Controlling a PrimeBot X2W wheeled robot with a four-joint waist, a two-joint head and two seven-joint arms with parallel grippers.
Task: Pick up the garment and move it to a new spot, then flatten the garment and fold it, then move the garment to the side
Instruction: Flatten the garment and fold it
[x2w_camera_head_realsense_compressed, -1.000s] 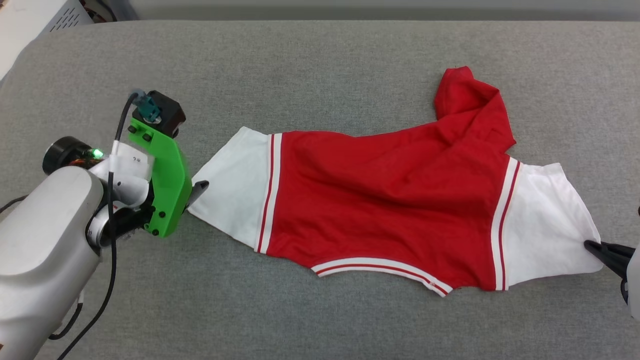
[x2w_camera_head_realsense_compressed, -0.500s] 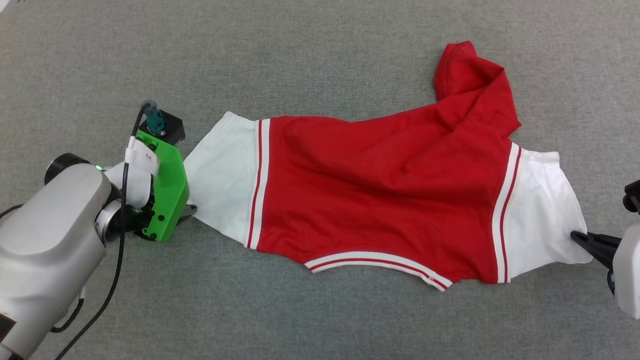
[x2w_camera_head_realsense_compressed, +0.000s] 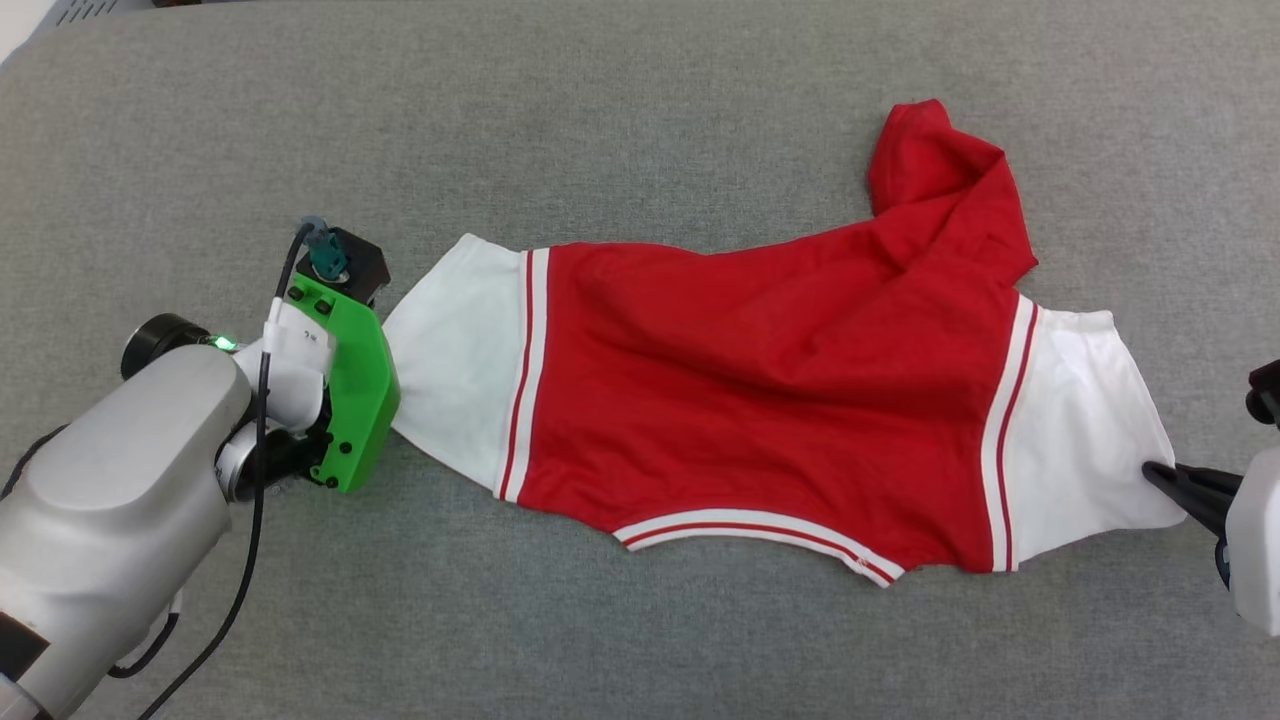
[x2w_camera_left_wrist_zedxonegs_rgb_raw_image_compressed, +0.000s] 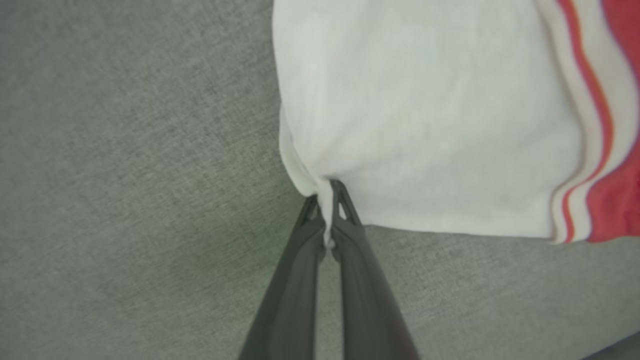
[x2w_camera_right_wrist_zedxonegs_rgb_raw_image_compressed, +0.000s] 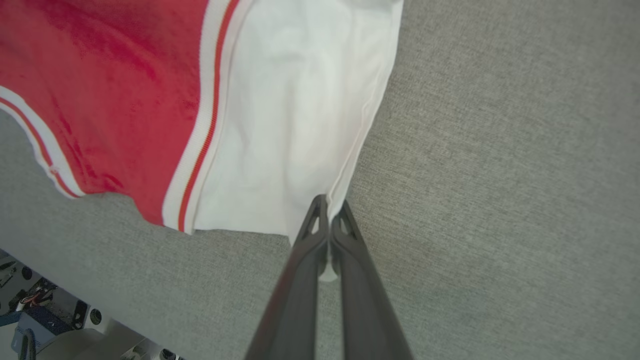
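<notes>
The garment (x2w_camera_head_realsense_compressed: 760, 400) lies stretched sideways on the grey cloth surface (x2w_camera_head_realsense_compressed: 640, 120), its red body in the middle and a white sleeve at each end. A red flap (x2w_camera_head_realsense_compressed: 940, 180) is folded up at the far right. No lettering shows on the side facing up. My left gripper (x2w_camera_left_wrist_zedxonegs_rgb_raw_image_compressed: 327, 195) is shut on the edge of the left white sleeve (x2w_camera_head_realsense_compressed: 450, 360); in the head view its green mount (x2w_camera_head_realsense_compressed: 355, 400) covers the fingers. My right gripper (x2w_camera_head_realsense_compressed: 1158, 473) is shut on the hem of the right white sleeve (x2w_camera_right_wrist_zedxonegs_rgb_raw_image_compressed: 295, 125).
The grey surface reaches well beyond the garment on all sides. Its near edge shows in the right wrist view, with equipment (x2w_camera_right_wrist_zedxonegs_rgb_raw_image_compressed: 45, 310) on the floor below. A pale box corner (x2w_camera_head_realsense_compressed: 25, 20) sits past the far left corner.
The head camera has tipped, so the whole picture has shifted. My left wrist has turned, and its fingertip is now under the green mount. My left gripper has closed on its sleeve, and my right has stayed shut on the other.
</notes>
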